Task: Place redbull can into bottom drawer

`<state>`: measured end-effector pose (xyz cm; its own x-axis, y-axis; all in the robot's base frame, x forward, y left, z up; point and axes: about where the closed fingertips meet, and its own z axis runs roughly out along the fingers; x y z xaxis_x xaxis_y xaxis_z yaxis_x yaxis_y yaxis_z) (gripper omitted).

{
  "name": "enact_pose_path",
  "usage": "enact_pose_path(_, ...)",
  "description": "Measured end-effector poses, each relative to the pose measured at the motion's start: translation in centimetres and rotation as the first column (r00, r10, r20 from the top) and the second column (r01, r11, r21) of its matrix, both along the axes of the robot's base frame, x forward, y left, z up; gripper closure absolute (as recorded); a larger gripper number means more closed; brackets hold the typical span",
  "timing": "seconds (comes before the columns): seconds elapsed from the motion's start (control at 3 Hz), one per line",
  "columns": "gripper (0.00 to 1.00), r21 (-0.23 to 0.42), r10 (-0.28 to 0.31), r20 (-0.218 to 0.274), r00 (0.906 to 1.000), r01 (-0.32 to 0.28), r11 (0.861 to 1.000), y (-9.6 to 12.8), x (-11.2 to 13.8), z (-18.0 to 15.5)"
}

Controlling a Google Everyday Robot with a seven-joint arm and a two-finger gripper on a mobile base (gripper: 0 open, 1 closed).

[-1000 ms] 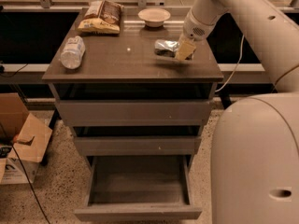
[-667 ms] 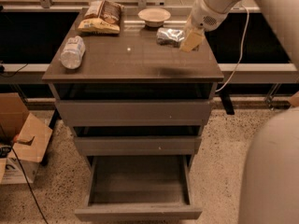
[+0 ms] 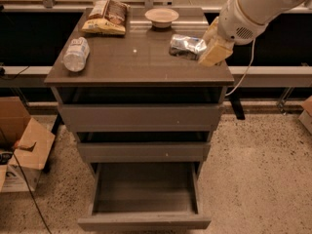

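Gripping the redbull can (image 3: 186,46) by its right end, the pincer (image 3: 208,46) is hovering over the tabletop (image 3: 136,65), just inside its right edge and near the front one. The can is lying sideways, sticking out to the pincer's left. A bowl (image 3: 161,17) is sitting behind and left of the pincer, with a chip bag (image 3: 106,23) and a water bottle (image 3: 76,54) well apart on the far left. The bottom drawer (image 3: 144,223) is standing pulled out far below the pincer, its front edge jutting past the cabinet. Speckled floor (image 3: 263,179) is spreading beneath the pincer's right.
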<state>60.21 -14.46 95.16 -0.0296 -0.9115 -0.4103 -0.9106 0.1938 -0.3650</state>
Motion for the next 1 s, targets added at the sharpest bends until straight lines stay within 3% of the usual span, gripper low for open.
enact_pose_path(0.33,1.0,-0.002,0.002,-0.047,0.9989,-0.002,1.0,0.1,-4.7,-2.8)
enact_pose_path(0.67,1.0,0.079,-0.05,-0.187,0.9812,0.066,0.995,0.8,-8.3,-10.9)
enact_pose_path(1.0,1.0,0.121,-0.098,-0.257,0.9615,0.132,0.984,1.0,-8.9,-16.3)
